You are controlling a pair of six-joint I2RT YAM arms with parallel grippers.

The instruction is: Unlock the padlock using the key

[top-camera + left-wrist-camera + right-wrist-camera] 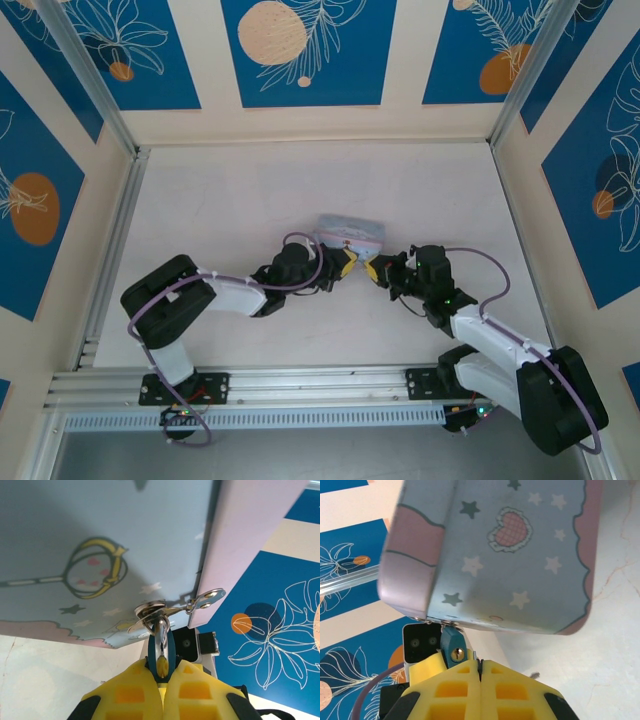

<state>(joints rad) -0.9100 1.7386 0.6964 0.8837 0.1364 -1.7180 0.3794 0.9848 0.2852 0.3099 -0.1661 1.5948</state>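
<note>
Padlock point(161, 647), small and teal-blue, hangs by its silver shackle from a metal hasp point(170, 611) at the near edge of a pale blue tin point(100, 540). The tin is printed with stars, a pink heart and a pink border, and it sits on the white table point(230, 200) slightly right of centre.

Your left gripper point(162, 670) reaches in from the left. Its yellow fingers are clamped narrowly on the padlock's body, one on each side, and the shackle rises out of the grip into the hasp.

Your right gripper point(480, 666) comes in from the right and meets the left one at the tin's near side. The two tools are just beside each other. In the right wrist view the padlock is just above this gripper's left finger, with its brass keyhole point(456, 654) facing the camera. The right gripper's yellow fingers are pressed fully together, leaving only a thin dark seam between the pads.

You cannot tell from these views whether the key is pinched in that seam, because the gap is too thin to read. Nothing metal sticks out of the keyhole.

In the overhead view both arms bend inward from the near edge of the table, and purple cables point(300, 240) loop over their wrists.
</note>
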